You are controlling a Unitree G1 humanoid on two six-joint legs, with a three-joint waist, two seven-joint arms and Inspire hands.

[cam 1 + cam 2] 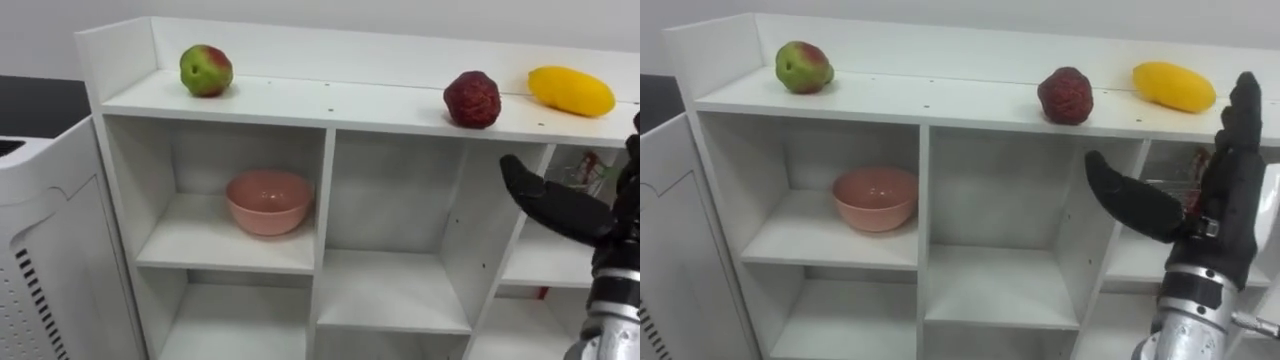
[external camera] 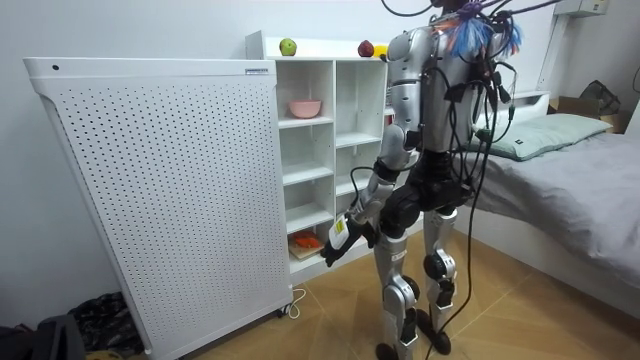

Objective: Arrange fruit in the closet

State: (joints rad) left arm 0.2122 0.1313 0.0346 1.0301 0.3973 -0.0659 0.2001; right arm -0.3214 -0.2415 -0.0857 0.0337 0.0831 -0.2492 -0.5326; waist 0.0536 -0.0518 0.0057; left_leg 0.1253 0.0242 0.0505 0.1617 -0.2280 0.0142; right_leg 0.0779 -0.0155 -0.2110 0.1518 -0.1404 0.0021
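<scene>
right hand (image 1: 580, 213), spread and empty, is seen near the yellow fruit (image 1: 571, 90) and red fruit (image 1: 472, 99) on the closet (image 1: 330, 100) top; a clumsy reach could roll one off. room view: left hand (image 2: 340, 238) is hung low, state cannot be told. right eye view: apple (image 1: 804, 66) is set far left.

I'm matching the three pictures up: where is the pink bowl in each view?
Left eye view: pink bowl in the top-left compartment, left of centre.
Right eye view: bowl in that compartment, left of centre.
Room view: bowl small, upper middle, same compartment.
Shared landmark: green apple on the shelf top, above that compartment.
</scene>
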